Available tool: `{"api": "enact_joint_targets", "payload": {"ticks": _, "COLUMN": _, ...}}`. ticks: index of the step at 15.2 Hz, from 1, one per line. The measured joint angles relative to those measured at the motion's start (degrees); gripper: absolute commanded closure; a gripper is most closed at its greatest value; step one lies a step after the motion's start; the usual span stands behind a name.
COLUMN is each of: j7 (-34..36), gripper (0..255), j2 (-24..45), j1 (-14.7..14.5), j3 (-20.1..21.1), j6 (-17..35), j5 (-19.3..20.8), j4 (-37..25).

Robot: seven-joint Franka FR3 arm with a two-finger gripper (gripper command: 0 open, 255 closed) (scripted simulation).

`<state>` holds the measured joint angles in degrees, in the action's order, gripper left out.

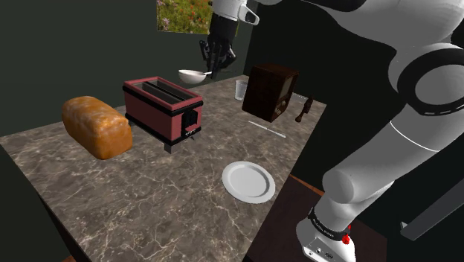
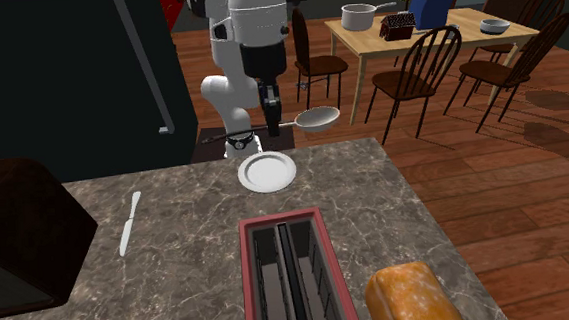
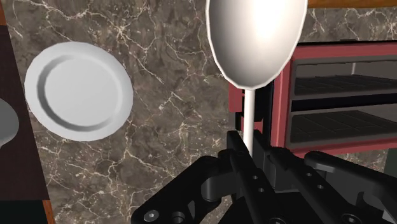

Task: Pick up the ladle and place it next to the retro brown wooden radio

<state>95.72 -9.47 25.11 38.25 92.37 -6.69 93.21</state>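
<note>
I hold a white ladle in the air, above the middle of the marble counter, by the red toaster's lever end. My black gripper is shut on its thin handle, and the bowl points to the shoulder view's left. In the wrist view the ladle's bowl hangs over the toaster's edge, with the handle clasped in the gripper. The dark brown radio stands at the counter's far right, to the right of the gripper. The second exterior view shows the ladle held by the gripper, and the radio at its left.
A loaf of bread lies left of the toaster. A white plate sits near the counter's front right edge, a knife before the radio. A white cup and a dark mill flank the radio. Chairs and a dining table stand beyond.
</note>
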Motion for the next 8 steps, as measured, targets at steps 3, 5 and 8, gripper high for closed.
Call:
{"api": "enact_joint_targets", "payload": {"ticks": 3, "j7": 0.5, "gripper": 255, "j2": 1.1, "j1": 0.0, "j3": 0.3, "j6": -2.6, "j5": 0.7, "j4": -3.5}}
{"api": "enact_joint_targets", "payload": {"ticks": 5, "j7": 1.1, "gripper": 255, "j2": 2.1, "j1": 0.0, "j3": 0.7, "j6": -4.2, "j5": 1.3, "j4": -6.0}}
{"api": "enact_joint_targets", "payload": {"ticks": 8, "j7": 0.2, "gripper": 255, "j2": 3.2, "j1": 0.5, "j3": 0.1, "j6": -5.5, "j5": 1.9, "j4": -8.0}}
